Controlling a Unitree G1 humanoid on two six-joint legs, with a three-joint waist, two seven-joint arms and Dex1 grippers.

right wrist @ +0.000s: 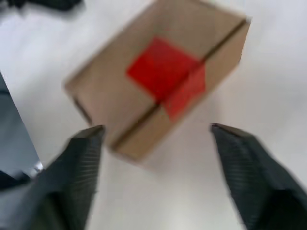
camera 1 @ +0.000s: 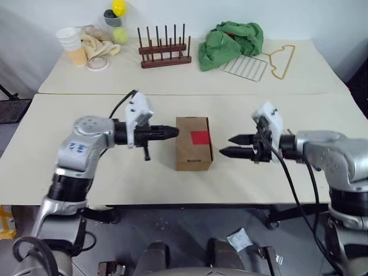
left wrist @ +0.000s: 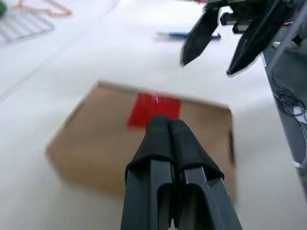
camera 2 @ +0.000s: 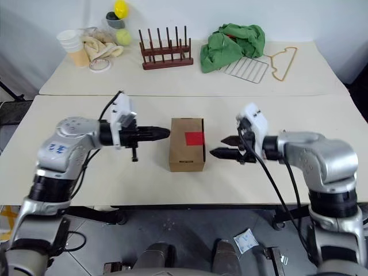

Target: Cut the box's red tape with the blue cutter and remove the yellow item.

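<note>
The box (camera 1: 194, 143) sat shut at the middle of the near tabletop (camera 1: 287, 178), the red tape (camera 1: 199, 137) square slit along its top seam and folding down the side toward the right arm. The left tool (camera 1: 172, 132) hovered just beside the box's left edge, fingers pressed together, holding nothing. The right tool (camera 1: 229, 145) hovered off the taped side, fingers spread apart, empty. The blue cutter (left wrist: 187, 35) lay on the tabletop beyond the box, seen in the left wrist view, well apart from both tools. Judged step: tape cut, cutter already put down; next move likely called for the right tool to go to the box's taped side. Box was matte brown cardboard, sharp-edged; tape glossy and smooth; cutter slim, pen-shaped. Yellow item presumably inside; couldn't tell.
</note>
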